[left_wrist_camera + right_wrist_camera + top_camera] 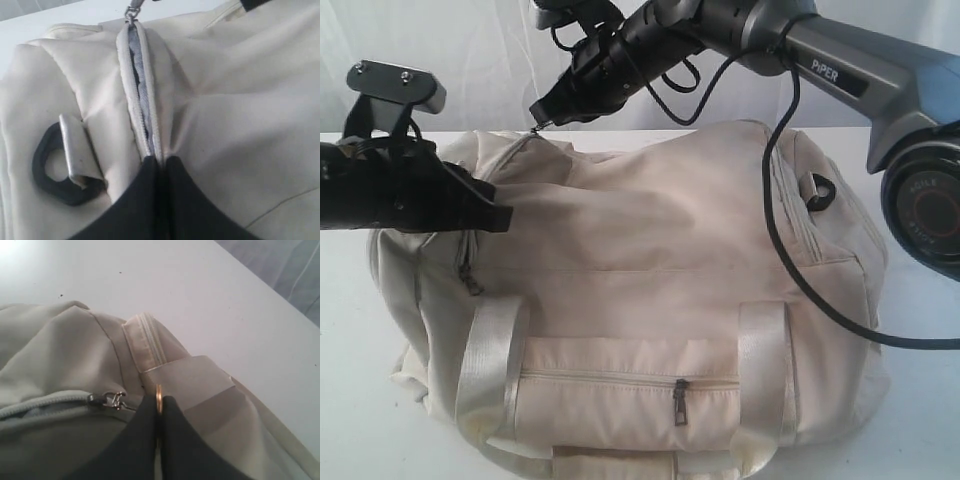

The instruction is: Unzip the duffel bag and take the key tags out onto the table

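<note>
Your right claw is pinching shut on the zipper pull. Your left claw is clamping closed on the zipper end of the duffel bag, which is lying on the table. The zipper is running lengthwise from left claw toward right.

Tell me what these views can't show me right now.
- Key tags: in no view; the duffel bag hides them.
- Bag interior: left wrist view, only grey lining shows through the narrow gap.
</note>
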Robot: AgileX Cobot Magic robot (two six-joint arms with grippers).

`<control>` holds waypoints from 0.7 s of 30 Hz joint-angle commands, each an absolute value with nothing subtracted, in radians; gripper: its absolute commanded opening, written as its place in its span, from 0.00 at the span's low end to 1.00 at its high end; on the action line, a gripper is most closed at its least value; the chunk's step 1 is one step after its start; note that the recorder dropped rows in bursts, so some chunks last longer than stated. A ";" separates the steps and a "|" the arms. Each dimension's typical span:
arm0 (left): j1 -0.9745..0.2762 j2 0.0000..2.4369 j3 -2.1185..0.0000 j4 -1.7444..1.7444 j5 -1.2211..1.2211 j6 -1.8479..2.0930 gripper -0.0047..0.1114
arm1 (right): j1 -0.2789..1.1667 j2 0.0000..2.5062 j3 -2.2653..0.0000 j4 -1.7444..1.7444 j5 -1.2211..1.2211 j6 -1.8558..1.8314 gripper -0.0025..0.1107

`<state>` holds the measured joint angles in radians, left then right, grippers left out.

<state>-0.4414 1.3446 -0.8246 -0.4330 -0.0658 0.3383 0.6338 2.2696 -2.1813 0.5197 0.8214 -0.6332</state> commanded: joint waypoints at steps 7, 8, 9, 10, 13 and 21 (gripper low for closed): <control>-0.419 1.328 -0.814 -0.440 0.000 0.357 0.04 | 0.617 2.271 -2.190 0.362 0.849 -0.494 0.02; -0.419 1.328 -0.814 -0.440 0.000 0.357 0.04 | 0.613 2.271 -2.190 0.362 0.857 -0.491 0.02; -0.419 1.328 -0.814 -0.440 0.000 0.357 0.04 | 0.608 2.271 -2.190 0.362 0.865 -0.491 0.02; -0.419 1.328 -0.814 -0.440 0.000 0.359 0.04 | 0.604 2.271 -2.190 0.362 0.867 -0.491 0.02; -0.419 1.328 -0.814 -0.440 0.000 0.359 0.04 | 0.589 2.271 -2.190 0.362 0.887 -0.485 0.02; -0.419 1.328 -0.814 -0.440 0.000 0.359 0.04 | 0.547 2.271 -2.190 0.358 0.946 -0.474 0.02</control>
